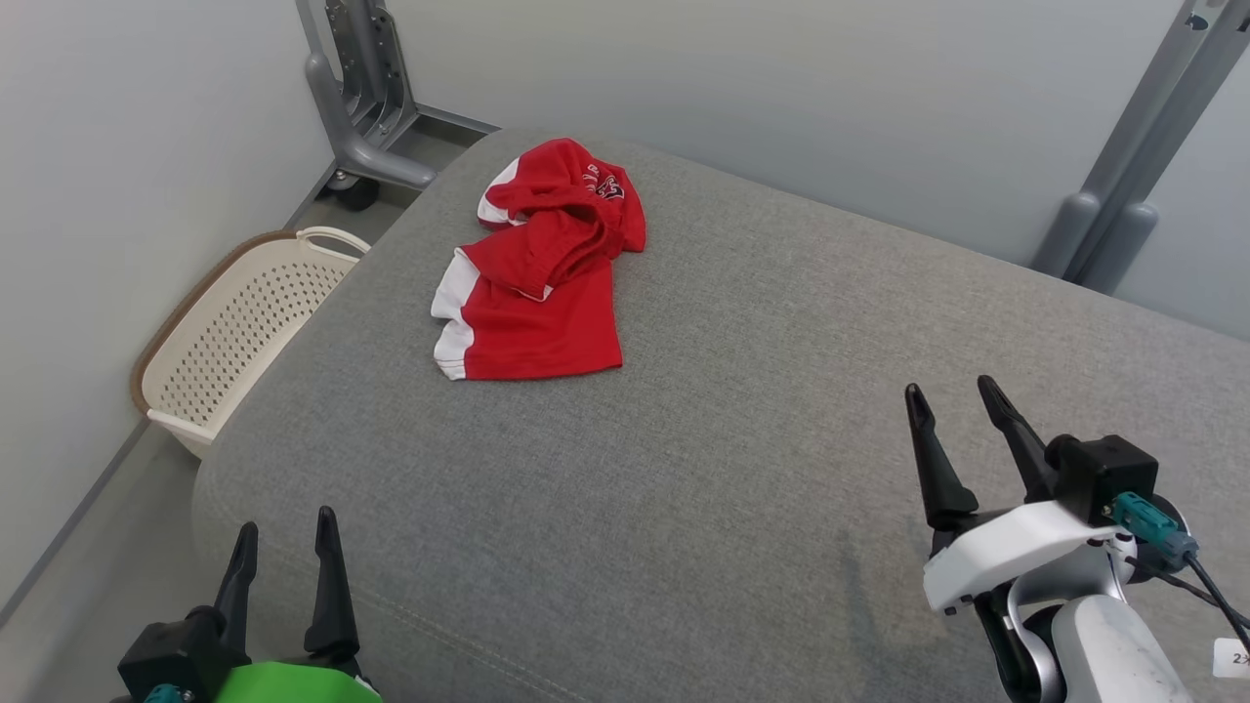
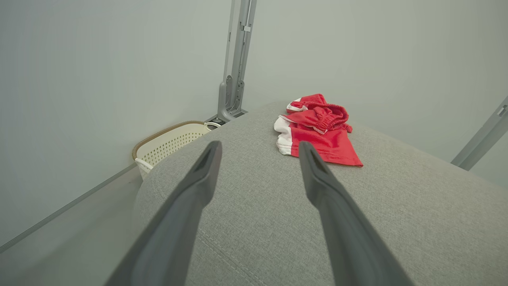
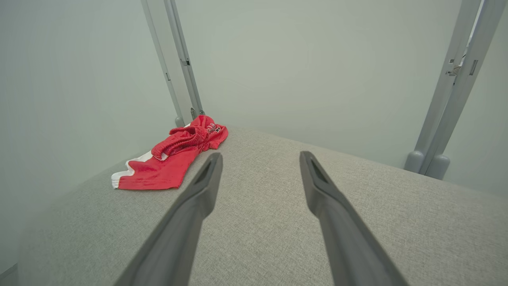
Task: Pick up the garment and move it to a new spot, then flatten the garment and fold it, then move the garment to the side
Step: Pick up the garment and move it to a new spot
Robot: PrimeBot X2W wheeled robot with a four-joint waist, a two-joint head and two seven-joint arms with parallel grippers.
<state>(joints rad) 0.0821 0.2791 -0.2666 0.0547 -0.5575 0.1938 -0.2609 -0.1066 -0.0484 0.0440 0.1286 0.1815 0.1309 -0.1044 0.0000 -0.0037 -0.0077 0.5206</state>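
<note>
Garment lies crumpled at the far left of the grey cushion, near the basket. Left gripper and right gripper wait near, fingers apart, empty. Pickup hasn't begun; next comes a reach.

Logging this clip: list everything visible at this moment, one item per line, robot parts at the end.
garment: one, red with white trim, crumpled on the far left part of the cushion
cushion: one, grey fabric, across the middle of the head view
basket: one, cream, perforated, on the floor by the cushion's left edge
metal posts: two, grey, behind the cushion, one far left, one far right
left pincer: one, dark fingers, open, lower left
right pincer: one, dark fingers, open, lower right
</note>
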